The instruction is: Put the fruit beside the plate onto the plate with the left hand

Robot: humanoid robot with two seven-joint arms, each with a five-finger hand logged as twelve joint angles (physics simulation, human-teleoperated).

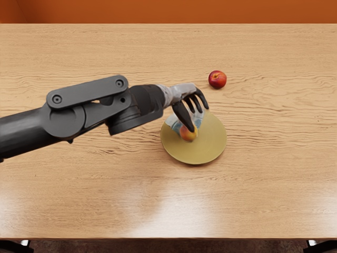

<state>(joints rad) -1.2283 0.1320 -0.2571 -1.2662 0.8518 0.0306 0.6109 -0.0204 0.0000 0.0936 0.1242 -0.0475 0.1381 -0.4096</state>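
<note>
fruit, orange-yellow with a red blush, sits below the open left hand on the left part of the plate. in the head view the dark fingers are well apart from it and only the thumb tip is near it, so the hand is not clamped on the fruit. the fruit's underside touches the plate. the plate is a flat, olive-gold disc lying on the wooden bench, a little right of the bench's middle and well clear of every edge. the left arm comes in from the left edge, dark grey, slanting up and across to the plate's far-left rim. a second, red fruit lies on the bench beyond the plate, toward the far edge and slightly to the right, apart from the rim and from the hand.
</note>
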